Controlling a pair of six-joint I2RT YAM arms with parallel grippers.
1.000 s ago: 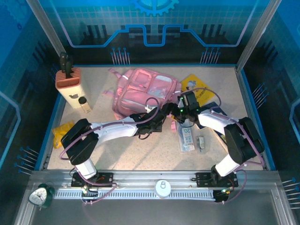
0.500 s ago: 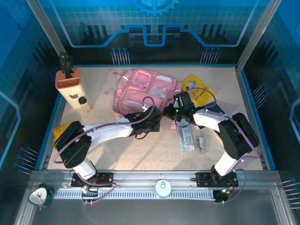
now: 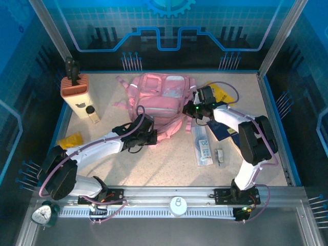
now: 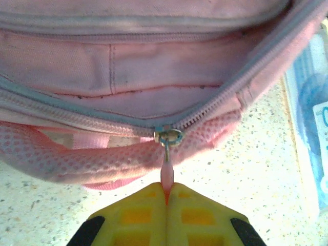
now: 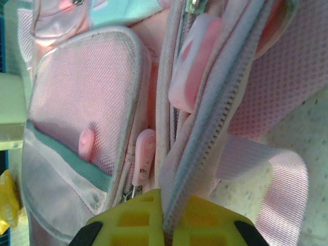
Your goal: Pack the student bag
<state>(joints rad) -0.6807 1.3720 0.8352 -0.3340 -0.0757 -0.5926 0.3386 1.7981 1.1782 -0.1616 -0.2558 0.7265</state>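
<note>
Pink student bag (image 3: 156, 97) lies back of centre on the table (image 3: 169, 164), its zipper track (image 4: 77, 115) running 9 to 3 o'clock along the near edge; the left gripper (image 4: 166, 187), nearer, pinches the zipper pull (image 4: 166, 173) at 6 o'clock, while the right gripper (image 5: 165, 197) clamps the bag's edge at 3 o'clock.

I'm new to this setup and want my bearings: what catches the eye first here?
The pink student bag lies mid-table, the biggest thing there. The left gripper pinches its zipper pull at the near edge, while the right gripper clamps the bag's zippered rim on its right side.
</note>
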